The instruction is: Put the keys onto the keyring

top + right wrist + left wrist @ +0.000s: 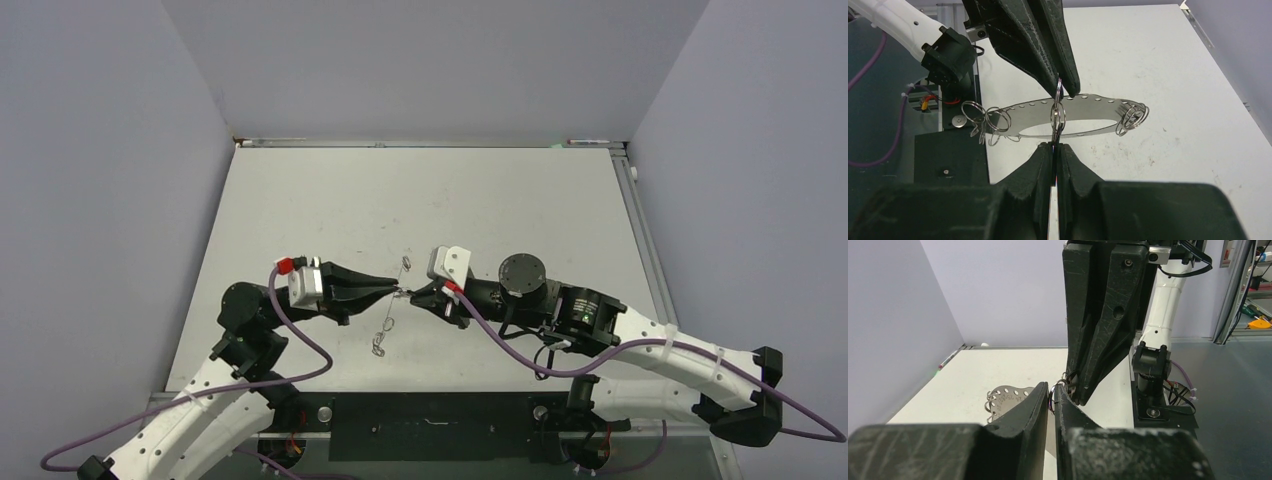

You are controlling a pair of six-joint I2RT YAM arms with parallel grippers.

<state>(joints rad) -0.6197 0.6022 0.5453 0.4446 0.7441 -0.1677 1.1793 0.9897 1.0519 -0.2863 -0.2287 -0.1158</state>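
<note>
From the top external view, the left gripper (393,290) and the right gripper (414,294) met almost tip to tip above the middle of the tabletop (300,200). The keyring (386,322) showed only as a thin line crossing between them. Its long axis ran from far to near, square to the line of the two arms, so neither arm was nearer.

In the left wrist view, the left gripper (1052,392) was closed on a small loop (1057,388). The right gripper (1075,390) came down just beside it, and the keyring (1008,396) stretched off to the left.

In the right wrist view, the right gripper (1054,147) was closed on the lower end of the small loop (1058,117). That loop hung at the middle of the keyring (1098,100), and the left gripper (1063,87) pinched its top. More loops clustered at both ends. No key could be made out in any view, so threading probably depended on that mid-band loop being held taut.
</note>
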